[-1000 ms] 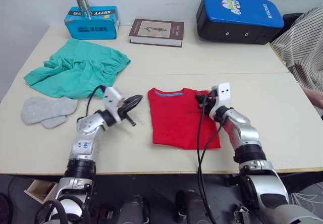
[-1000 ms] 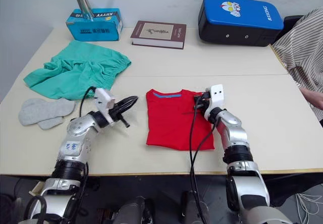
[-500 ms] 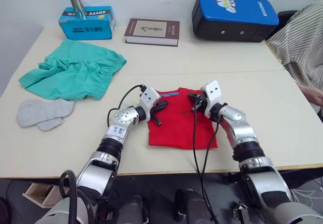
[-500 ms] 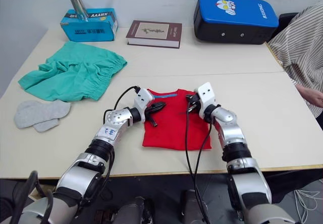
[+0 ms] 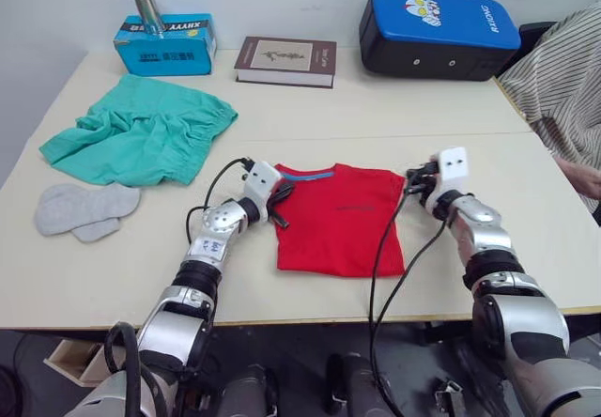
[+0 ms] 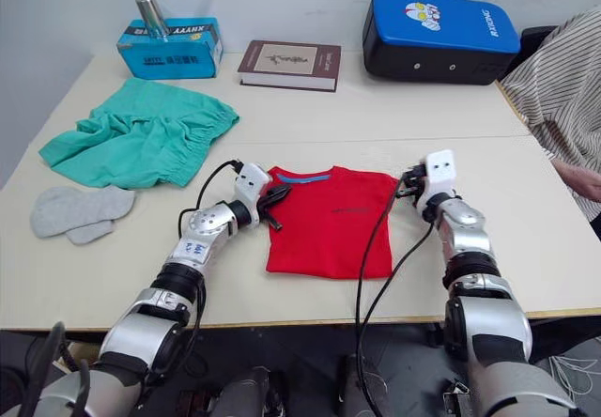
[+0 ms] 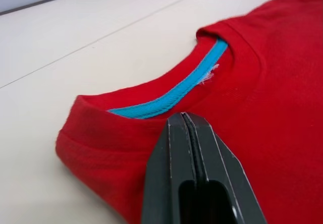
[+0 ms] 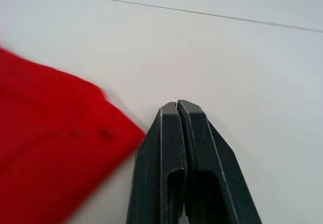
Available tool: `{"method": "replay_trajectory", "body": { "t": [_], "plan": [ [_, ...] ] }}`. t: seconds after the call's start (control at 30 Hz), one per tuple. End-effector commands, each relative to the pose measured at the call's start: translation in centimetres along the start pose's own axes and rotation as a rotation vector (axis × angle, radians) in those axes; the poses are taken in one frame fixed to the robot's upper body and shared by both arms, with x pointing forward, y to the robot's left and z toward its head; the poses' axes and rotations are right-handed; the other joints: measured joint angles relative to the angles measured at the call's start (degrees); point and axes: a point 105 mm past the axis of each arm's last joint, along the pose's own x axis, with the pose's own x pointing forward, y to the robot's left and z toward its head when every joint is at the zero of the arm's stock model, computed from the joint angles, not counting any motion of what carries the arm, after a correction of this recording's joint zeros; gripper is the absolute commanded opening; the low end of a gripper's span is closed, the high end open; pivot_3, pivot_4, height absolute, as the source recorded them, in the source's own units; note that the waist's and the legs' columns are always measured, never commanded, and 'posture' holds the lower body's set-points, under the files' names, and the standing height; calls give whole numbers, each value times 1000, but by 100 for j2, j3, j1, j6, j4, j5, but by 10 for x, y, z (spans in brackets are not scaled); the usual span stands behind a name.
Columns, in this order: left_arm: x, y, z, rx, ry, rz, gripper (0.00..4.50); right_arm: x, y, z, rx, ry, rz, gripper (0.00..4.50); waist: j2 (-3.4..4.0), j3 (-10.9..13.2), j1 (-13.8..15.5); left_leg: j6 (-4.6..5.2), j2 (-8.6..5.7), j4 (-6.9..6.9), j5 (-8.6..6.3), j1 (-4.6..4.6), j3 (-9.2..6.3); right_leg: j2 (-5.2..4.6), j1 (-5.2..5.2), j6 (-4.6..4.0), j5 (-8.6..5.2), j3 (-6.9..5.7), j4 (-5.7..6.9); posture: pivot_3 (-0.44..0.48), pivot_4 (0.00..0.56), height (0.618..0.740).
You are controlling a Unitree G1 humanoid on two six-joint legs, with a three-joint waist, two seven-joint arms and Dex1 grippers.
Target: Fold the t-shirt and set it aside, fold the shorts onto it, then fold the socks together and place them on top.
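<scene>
Left eye view: both claws (left [image 5: 278, 198], right [image 5: 414, 178]) pinched empty, the left over the t-shirt [image 5: 336, 220], the right beside it; blue case [image 5: 438, 32] reads "RXIONG".

A: Where is the t-shirt [image 5: 339, 218] lying?
B: Near the front of the worktop [image 5: 394, 116], between the left end effector [image 5: 276, 199] and the right end effector [image 5: 414, 178].
A: And the rest?
B: The shorts [image 5: 141, 135] are lying back-left, the socks [image 5: 80, 208] sitting before them. Behind, a box [image 5: 165, 44], book [image 5: 286, 60] and case [image 5: 438, 34] are lining the far edge; the can [image 5: 146, 9] is probably standing on the box.
</scene>
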Motion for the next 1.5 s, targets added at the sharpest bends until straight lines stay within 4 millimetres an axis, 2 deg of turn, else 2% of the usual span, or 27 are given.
{"method": "replay_trajectory", "body": {
  "t": [0.03,0.13,0.2,0.3,0.37,0.5,0.53,0.67,0.83,1.0,1.1,1.33,1.47,1.5],
  "plan": [
    [-8,5,18,-9,-122,7,0,-12,-10,29,71,-88,80,29,2,1,-7,-2,1,-4,1,-2,0,1,-2,0,0,0,1,0,150,740],
    [-16,-1,36,8,-204,-66,0,-34,9,34,268,25,324,598,8,6,18,-5,3,-19,3,-11,-3,0,-9,0,0,-3,2,0,150,740],
    [-24,-7,41,31,-226,-133,0,-57,20,32,350,185,445,1289,12,9,41,-4,3,-21,2,-19,-6,-2,-15,0,0,-5,-3,0,150,740],
    [-35,-18,43,37,-241,-234,0,-82,23,27,449,412,463,2290,14,9,58,-1,2,-20,-1,-21,-10,-12,-15,-1,0,-8,-16,0,150,740],
    [-43,-28,39,34,-231,-310,0,-98,29,20,450,557,486,3008,14,9,65,1,3,-20,-3,-20,-15,-15,-12,-3,1,-11,-40,0,150,740],
    [-48,-39,26,33,-184,-378,0,-113,47,4,444,745,530,4355,14,9,64,-1,7,-23,-6,-20,-15,-12,-11,-6,3,-14,-48,0,150,740],
    [-48,-41,24,33,-178,-386,0,-113,52,0,446,770,544,4436,14,9,64,-1,6,-23,-6,-21,-15,-12,-12,-6,3,-15,-49,0,150,740],
    [-46,-47,14,49,-131,-406,0,-112,73,-12,468,849,608,4436,3,3,63,-2,6,-23,-7,-19,-14,-9,-10,-5,4,-16,-50,0,150,740],
    [-45,-51,-4,60,-50,-413,0,-95,100,-23,504,892,652,4436,-18,-10,0,-9,18,-24,-5,-13,-10,5,-7,-9,6,-15,-49,0,150,740],
    [-45,-49,-8,59,-30,-405,0,-80,117,-25,567,902,659,4436,-26,-18,-62,-15,24,-30,-2,-5,-8,8,-4,-10,6,-14,-47,0,150,740],
    [-47,-46,-10,61,-21,-396,0,-74,120,-27,586,898,646,3818,-31,-25,-74,-18,23,-35,0,-3,-9,8,-4,-11,6,-14,-47,0,150,740],
    [-51,-41,-11,66,-16,-380,0,-69,125,-31,587,880,637,1347,-30,-25,-92,-25,23,-55,5,1,-6,8,-7,-13,6,-13,-49,0,150,740],
    [-54,-41,-2,78,-52,-390,0,-67,109,-30,560,842,575,44,-41,-32,-89,-26,22,-57,6,1,-5,8,-8,-13,5,-12,-50,0,150,740],
    [-56,-41,2,81,-68,-397,0,-69,102,-29,557,833,557,44,-45,-34,-77,-26,23,-56,6,2,-5,9,-6,-13,5,-13,-50,0,150,740]
  ]
}}
